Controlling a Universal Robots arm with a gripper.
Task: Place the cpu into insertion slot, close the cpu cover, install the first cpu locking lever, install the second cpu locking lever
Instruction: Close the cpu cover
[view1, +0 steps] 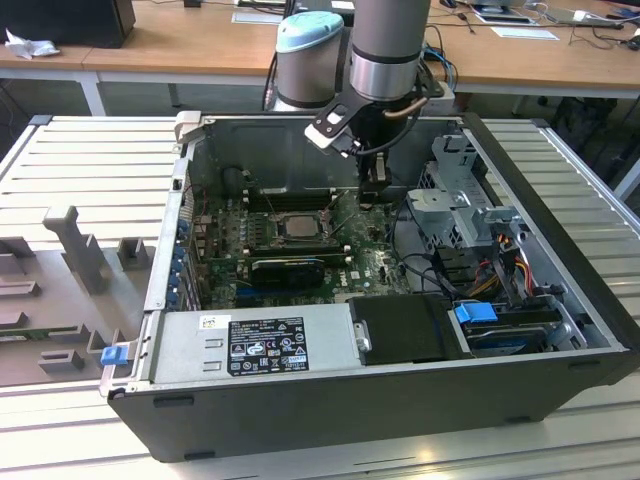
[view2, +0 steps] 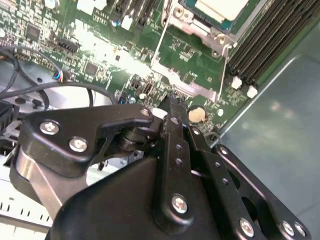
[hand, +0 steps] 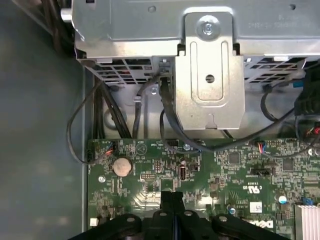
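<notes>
The cpu (view1: 297, 226), a pale silver square, lies in the insertion slot (view1: 277, 238) on the green motherboard; in the second wrist view the cpu (view2: 220, 9) sits at the picture's edge. The silvery cpu cover (view2: 198, 27) frames the chip and lies flat around it. A thin wire locking lever (view2: 221, 70) runs out from the socket's side over the board. My gripper (view1: 375, 200) hangs low inside the case, to the exterior view's right of the socket. Its fingers are shut with nothing between them, and the gripper (view2: 172, 102) tip is just beside the wire's far end; the gripper (hand: 172, 200) hovers over the board.
Long black memory slots (view2: 260, 45) run beside the socket. A coin battery (hand: 121, 166) sits near the fingertips. The metal drive cage (hand: 210, 75) with black cables (hand: 170, 115) stands close on the exterior view's right. The power supply (view1: 265, 345) fills the case's near side.
</notes>
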